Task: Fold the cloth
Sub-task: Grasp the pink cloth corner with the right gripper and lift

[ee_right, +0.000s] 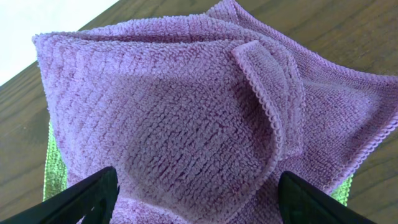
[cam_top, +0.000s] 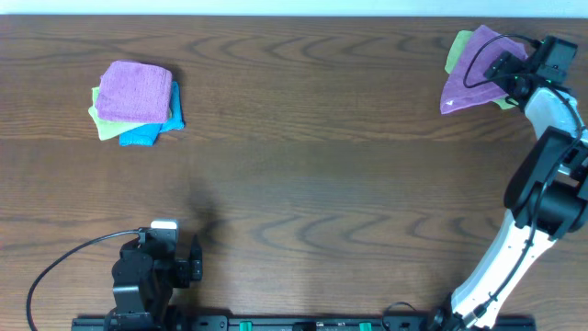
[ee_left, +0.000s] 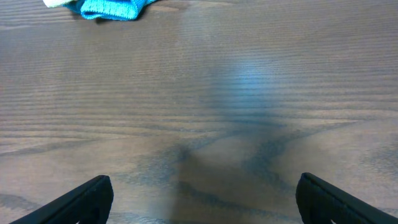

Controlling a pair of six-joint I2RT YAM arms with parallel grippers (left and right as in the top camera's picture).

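Worktop (cam_top: 303, 138): wide brown wood, bare thru the middle. R arm reaches to the far right corner; L arm sits low at the near left edge, well apart from the job.

The cloth (cam_top: 473, 74), violet, lies rumpled in that far right corner on top of a lime-green cloth (cam_top: 457, 51), which peeks out along its edges. Far left: separate folded stack w/ a pinker purple cloth (cam_top: 135, 90) on top and a blue cloth (cam_top: 147, 133) under it. Not our concern.

Right pincer (ee_right: 196, 186): open, fingers wide either side of a raised hump of the cloth, directly over it. Left pincer (ee_left: 204, 186): open, nothing between, bare wood below.

Small stuff: one corner flap (ee_right: 267, 81) is turned over on itself.

Step in hand, imo: first grab. To do it well, pinch violet pile only, shallow, so the green layer isn't caught. Then lift clear and bring it to bare wood mid-worktop, where L can reach. Spread flat, undo the flap, before any fold.
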